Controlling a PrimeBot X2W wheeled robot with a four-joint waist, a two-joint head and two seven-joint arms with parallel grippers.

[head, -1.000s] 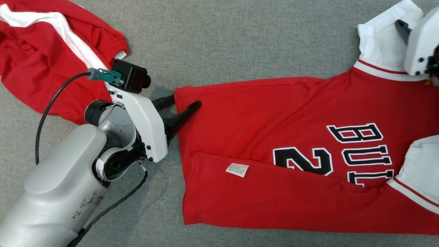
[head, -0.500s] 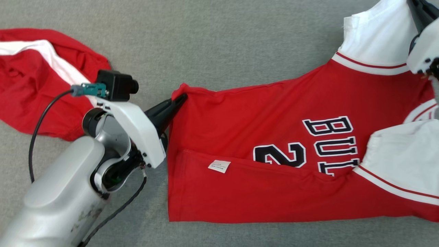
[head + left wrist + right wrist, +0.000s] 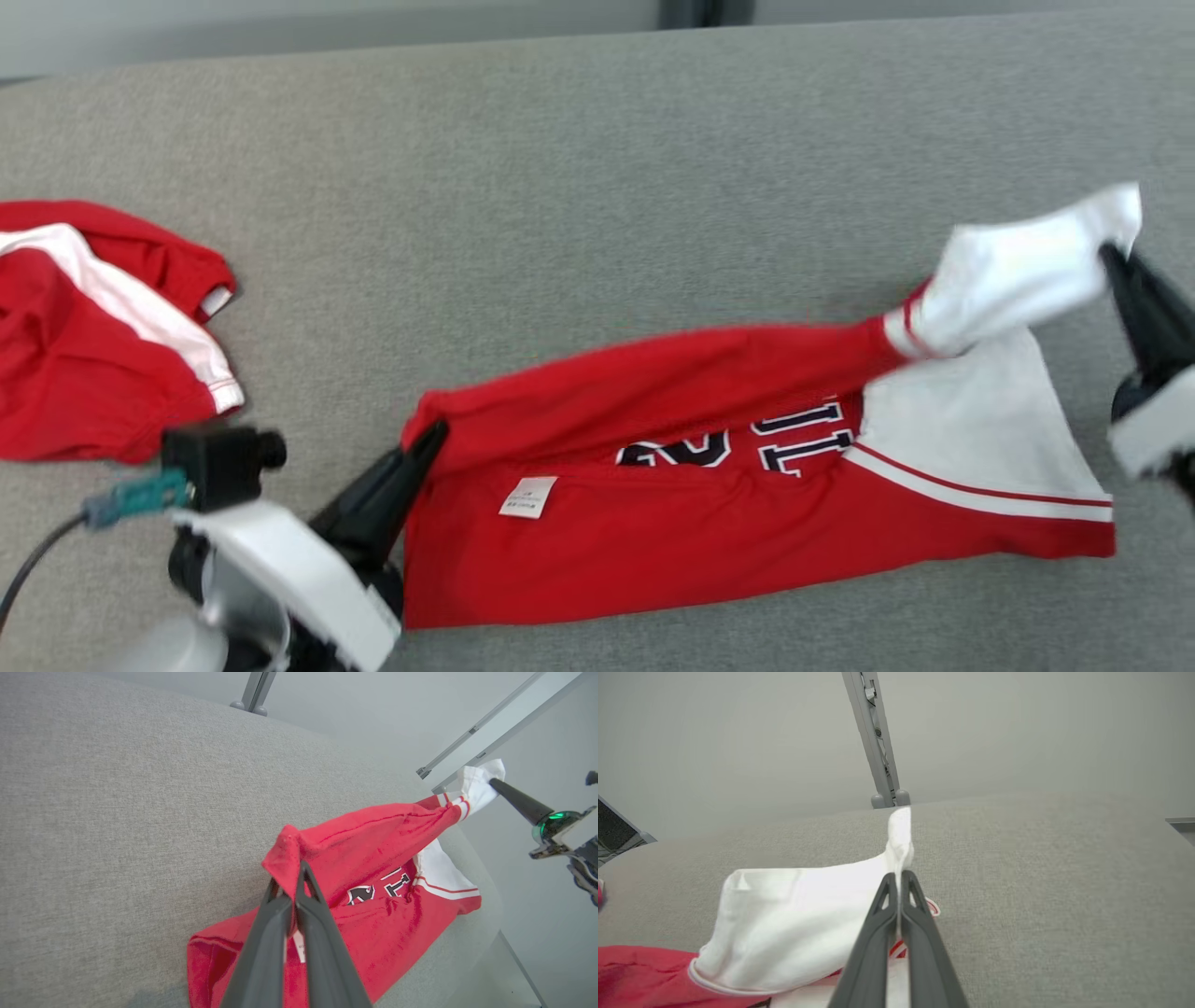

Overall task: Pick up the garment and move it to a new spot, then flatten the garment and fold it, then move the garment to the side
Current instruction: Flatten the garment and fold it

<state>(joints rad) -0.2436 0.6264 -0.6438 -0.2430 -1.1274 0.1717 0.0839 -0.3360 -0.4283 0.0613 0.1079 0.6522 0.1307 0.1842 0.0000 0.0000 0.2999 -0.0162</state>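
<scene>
Since a second ago the left gripper [image 3: 431, 439] has gone from standing open astride the hem corner of the red jersey [image 3: 747, 541] to being clamped on that corner, and the right gripper [image 3: 1111, 254] has closed too, on the tip of the jersey's white sleeve [image 3: 1018, 271]. The far long edge of the jersey, which lay flat then, is now lifted off the grey padded table [image 3: 560, 233] and drawn into a taut ridge between the two grippers. The black-and-white lettering that read plainly before is mostly tucked under that ridge, with only its lower parts showing. The head camera has also pulled back, so the table's far edge is in view. In the left wrist view the two dark fingers meet with a peak of red cloth pinched between their tips. In the right wrist view the fingers are pressed together on a thin fold of white fabric that stands up beyond them. The near half of the jersey still lies on the table in front of the robot, a small white label [image 3: 528, 497] face up near the hem end. A second red garment [image 3: 84, 373] with a white stripe lies crumpled at the far left, well apart from the jersey. A metal post [image 3: 878, 742] rises behind the table.
</scene>
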